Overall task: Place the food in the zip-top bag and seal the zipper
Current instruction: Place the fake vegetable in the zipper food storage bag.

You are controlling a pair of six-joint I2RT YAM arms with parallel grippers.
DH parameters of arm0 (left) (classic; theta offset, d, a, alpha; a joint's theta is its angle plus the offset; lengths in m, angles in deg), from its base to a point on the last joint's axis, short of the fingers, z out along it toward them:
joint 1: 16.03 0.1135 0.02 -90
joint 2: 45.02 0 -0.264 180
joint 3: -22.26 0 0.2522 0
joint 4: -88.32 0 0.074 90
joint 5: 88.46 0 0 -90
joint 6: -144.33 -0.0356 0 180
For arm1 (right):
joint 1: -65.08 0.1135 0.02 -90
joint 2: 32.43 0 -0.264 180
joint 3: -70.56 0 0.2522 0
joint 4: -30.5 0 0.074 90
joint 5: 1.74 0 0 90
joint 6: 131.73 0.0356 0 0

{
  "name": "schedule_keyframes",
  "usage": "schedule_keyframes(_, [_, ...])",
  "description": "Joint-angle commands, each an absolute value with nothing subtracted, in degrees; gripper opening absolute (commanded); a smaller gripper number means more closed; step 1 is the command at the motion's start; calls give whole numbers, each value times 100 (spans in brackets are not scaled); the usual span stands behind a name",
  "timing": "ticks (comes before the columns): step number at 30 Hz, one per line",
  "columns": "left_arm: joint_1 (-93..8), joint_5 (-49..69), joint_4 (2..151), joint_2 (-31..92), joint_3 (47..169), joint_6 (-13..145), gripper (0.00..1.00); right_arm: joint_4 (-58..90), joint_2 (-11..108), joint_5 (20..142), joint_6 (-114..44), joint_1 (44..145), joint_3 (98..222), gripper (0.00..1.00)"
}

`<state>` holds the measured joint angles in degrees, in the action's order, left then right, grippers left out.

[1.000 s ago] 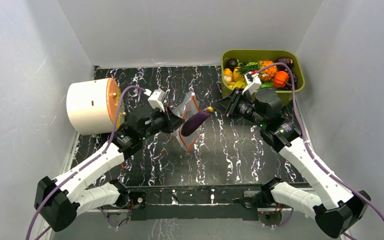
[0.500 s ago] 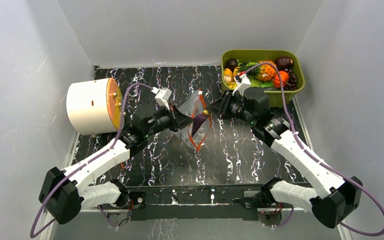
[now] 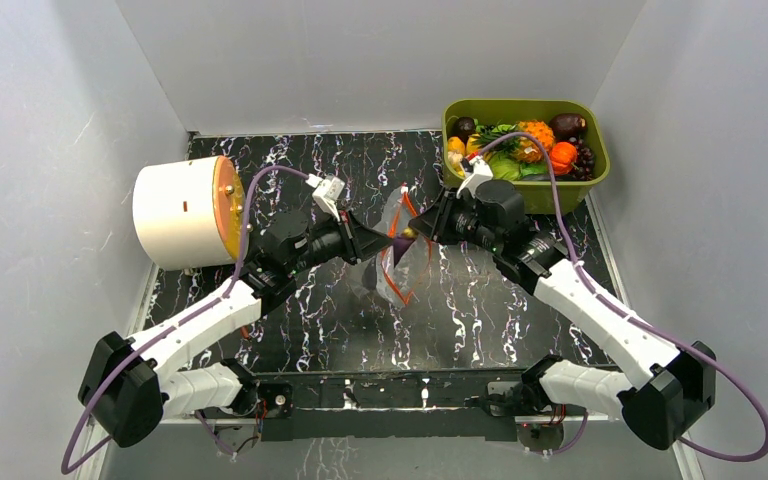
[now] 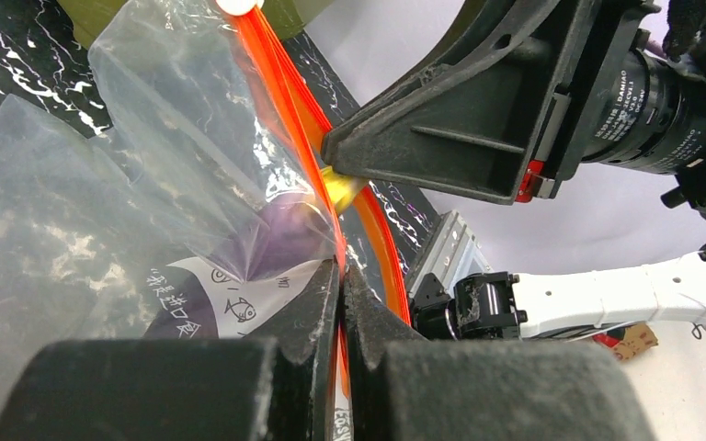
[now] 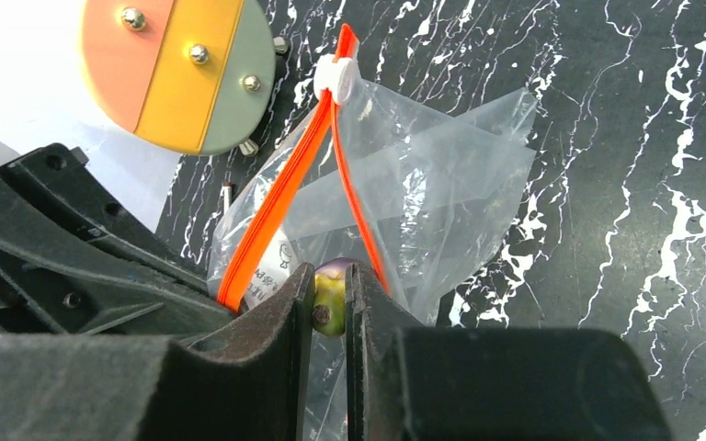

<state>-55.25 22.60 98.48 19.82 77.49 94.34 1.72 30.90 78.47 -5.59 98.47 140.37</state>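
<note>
The right gripper (image 5: 329, 276) has its two fingers squeezed narrow on the yellow-green stem end of a purple eggplant toy (image 5: 330, 303). The purple part of the toy pokes down into the open mouth of the zip-top bag (image 5: 441, 175), and you can see it through the clear plastic from the left wrist. The left gripper (image 4: 340, 272) has its fingers pressed almost together, pinching one edge of the bag's mouth with the orange-red zipper (image 5: 276, 211) caught between them. The two sides of the zipper spread apart like a letter V and meet at a small white slider (image 5: 335, 76) at the far end. The two grippers face each other, very close, with the bag hanging between them over the middle of the black table (image 3: 480, 300) with white streaks. I cannot tell if the bottom of the bag touches the table. More food (image 3: 530, 148) sits in the green bin (image 3: 522, 103) at the far right corner, behind the right arm. A big white drum (image 3: 172, 212) with an orange face lies on its side at the left edge of the table.
</note>
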Motion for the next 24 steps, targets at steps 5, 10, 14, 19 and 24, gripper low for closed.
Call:
schedule_keyframes(5, [-5545,1821,9678,2307,8012,9179,0,141,3309,8229,-947,9883,14681,33])
schedule_keyframes(10, [-5540,1507,9652,2432,8021,9147,0,-433,3434,8419,-1362,9883,15159,54])
schedule_keyframes(14, [-5523,1062,9399,2445,8027,9115,0,-727,3459,8992,-1619,9883,15362,62])
schedule_keyframes(19, [-5490,583,9204,2372,7977,9085,0,-1013,3671,9807,-1964,9883,15898,77])
schedule_keyframes(24, [-5470,209,8872,2440,8097,8965,0,-964,3709,10841,-2198,9842,15989,87])
